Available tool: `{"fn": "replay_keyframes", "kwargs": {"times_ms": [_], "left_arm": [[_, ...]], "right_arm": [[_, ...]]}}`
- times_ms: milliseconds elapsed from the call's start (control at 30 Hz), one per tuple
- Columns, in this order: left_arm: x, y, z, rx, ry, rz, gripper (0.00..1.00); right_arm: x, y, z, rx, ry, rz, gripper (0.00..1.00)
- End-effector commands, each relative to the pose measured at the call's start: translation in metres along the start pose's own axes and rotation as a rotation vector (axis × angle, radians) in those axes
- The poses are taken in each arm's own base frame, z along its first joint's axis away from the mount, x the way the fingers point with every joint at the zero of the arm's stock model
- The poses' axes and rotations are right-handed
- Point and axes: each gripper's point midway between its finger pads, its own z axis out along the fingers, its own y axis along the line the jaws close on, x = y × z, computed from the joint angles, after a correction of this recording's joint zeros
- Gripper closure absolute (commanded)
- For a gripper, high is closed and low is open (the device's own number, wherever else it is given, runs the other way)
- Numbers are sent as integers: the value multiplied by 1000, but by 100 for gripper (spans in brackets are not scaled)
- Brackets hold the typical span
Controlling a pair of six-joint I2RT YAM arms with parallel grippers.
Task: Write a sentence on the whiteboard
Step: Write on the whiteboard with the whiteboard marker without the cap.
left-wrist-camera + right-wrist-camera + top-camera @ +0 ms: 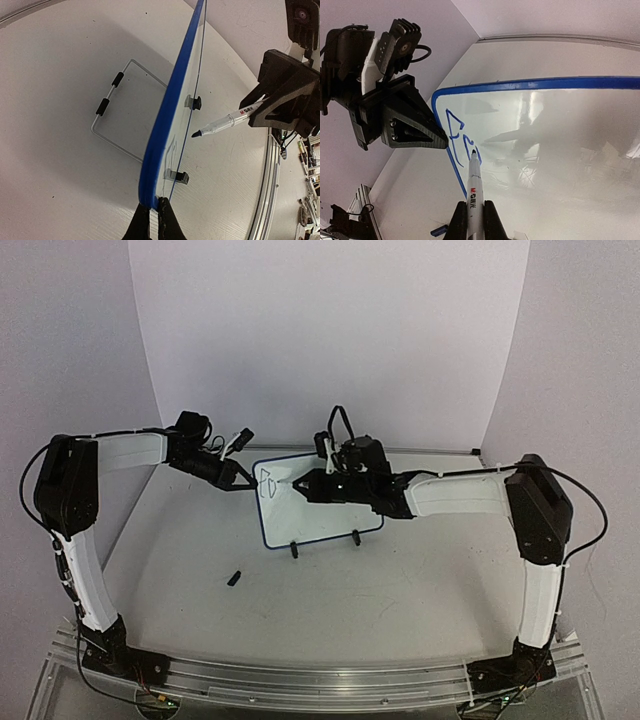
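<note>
At the centre of the top view, right gripper (308,485) clenches the marker (473,192), tip beside the just-begun sentence (456,131); blank whiteboard (320,520) stretches frame-right, left gripper (238,477) pinching its corner.

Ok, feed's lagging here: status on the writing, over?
Left gripper shut on whiteboard edge. Right gripper shut on marker, tip at board. Sentence barely begun. Nothing blocking.
</note>
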Motion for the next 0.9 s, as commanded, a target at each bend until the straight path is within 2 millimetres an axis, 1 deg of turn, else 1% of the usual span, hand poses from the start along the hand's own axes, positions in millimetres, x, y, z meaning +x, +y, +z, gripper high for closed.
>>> {"fn": "replay_keyframes", "kwargs": {"times_ms": [0, 100, 367, 533, 867], "left_arm": [[-13, -5, -8, -46, -10, 74, 100], [-13, -5, -8, -45, -9, 74, 100], [-13, -5, -9, -46, -9, 75, 100], [-13, -5, -8, -47, -9, 78, 100], [-14, -6, -9, -47, -9, 79, 100]], "right_arm": [[-37, 15, -26, -17, -111, -7, 100], [-37, 5, -25, -2, -114, 9, 100], [-45, -2, -15, 3, -127, 25, 100], [-47, -6, -8, 3, -126, 35, 100], [-34, -11, 5, -3, -77, 43, 100]]}}
